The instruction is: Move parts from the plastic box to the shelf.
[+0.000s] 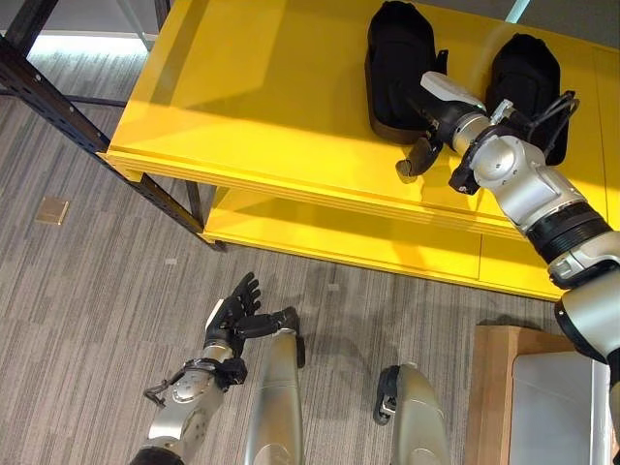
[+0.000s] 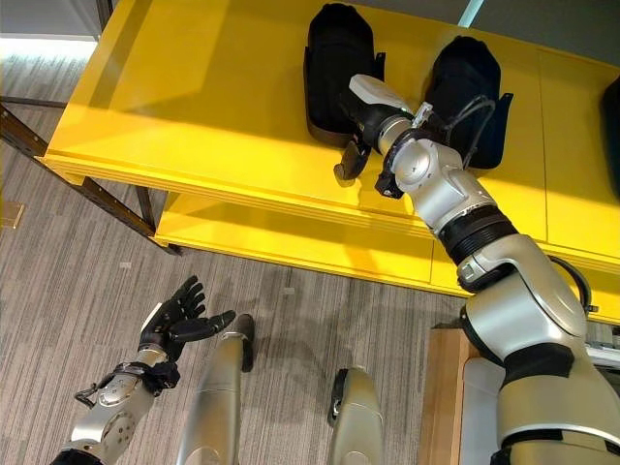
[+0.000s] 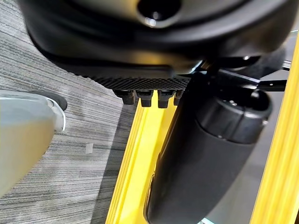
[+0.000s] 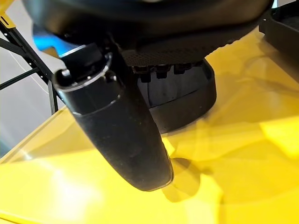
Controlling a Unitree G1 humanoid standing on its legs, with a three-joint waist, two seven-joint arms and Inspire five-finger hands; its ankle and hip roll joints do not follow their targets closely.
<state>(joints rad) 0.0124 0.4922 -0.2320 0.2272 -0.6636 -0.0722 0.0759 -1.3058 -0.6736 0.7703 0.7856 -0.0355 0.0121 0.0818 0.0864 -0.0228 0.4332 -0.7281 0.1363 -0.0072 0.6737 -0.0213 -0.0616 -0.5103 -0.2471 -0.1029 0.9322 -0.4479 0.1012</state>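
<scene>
While the left hand [image 1: 235,312] hangs low over the grey carpet floor [image 1: 87,291] with straight, spread fingers, the right hand [image 1: 426,107] reaches onto the yellow shelf [image 1: 271,87], touching a black moulded part [image 1: 399,58]; whether its fingers grip, I cannot tell. Another black part [image 1: 528,73] lies just beside.

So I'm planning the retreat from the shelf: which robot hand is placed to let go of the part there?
The right robot hand: it is up on the yellow shelf at the nearer black part. The left robot hand hangs open over the floor.
</scene>
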